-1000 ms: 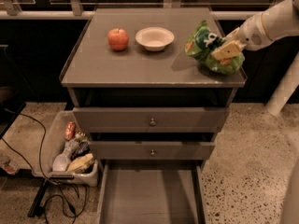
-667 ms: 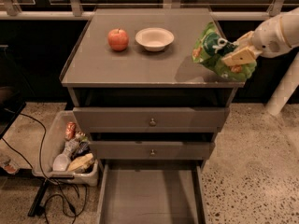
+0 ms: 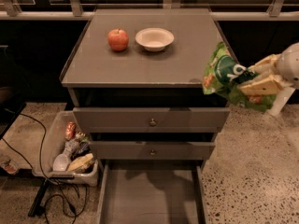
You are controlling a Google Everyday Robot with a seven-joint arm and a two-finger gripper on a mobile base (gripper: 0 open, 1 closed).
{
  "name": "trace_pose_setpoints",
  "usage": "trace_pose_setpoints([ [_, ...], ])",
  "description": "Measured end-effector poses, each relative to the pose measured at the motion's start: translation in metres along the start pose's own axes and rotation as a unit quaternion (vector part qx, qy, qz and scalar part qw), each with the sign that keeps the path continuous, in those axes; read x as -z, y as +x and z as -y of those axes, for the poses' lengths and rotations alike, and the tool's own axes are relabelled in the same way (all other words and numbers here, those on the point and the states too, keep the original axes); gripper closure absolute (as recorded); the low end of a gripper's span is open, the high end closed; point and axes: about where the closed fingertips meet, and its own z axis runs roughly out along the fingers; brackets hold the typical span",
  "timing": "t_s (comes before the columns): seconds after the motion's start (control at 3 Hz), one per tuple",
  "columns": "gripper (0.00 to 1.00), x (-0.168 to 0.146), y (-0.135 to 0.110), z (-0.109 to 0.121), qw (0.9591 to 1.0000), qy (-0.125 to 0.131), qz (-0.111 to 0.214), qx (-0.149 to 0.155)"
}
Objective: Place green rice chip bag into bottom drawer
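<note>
The green rice chip bag (image 3: 223, 73) is crinkly bright green with a dark round logo. It hangs in the air off the right edge of the cabinet top. My gripper (image 3: 256, 80) is shut on the bag's right side, its tan fingers (image 3: 261, 85) clamping it, with the white arm coming in from the right. The bottom drawer (image 3: 150, 190) is pulled open at the bottom of the frame, showing a plain grey floor and thin side walls. It lies below and to the left of the bag.
A red apple (image 3: 118, 39) and a white bowl (image 3: 154, 38) sit on the grey cabinet top (image 3: 140, 64). Two shut drawer fronts with round knobs (image 3: 152, 122) are above the open drawer. A grey bin (image 3: 70, 148) with wrappers and cables stands on the floor at left.
My gripper has lifted the bag off the cabinet top and carried it right and forward, past the right edge. The apple, bowl and drawers have not moved.
</note>
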Motion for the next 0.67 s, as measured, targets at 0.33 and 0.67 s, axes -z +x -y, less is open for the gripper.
trace_pose_setpoints([
  [0.33,1.0,-0.009,0.039,-0.05,0.9987,-0.034,-0.019,-0.033],
  [0.67,1.0,-0.018,0.049,-0.062,0.9977,-0.048,-0.025,-0.042],
])
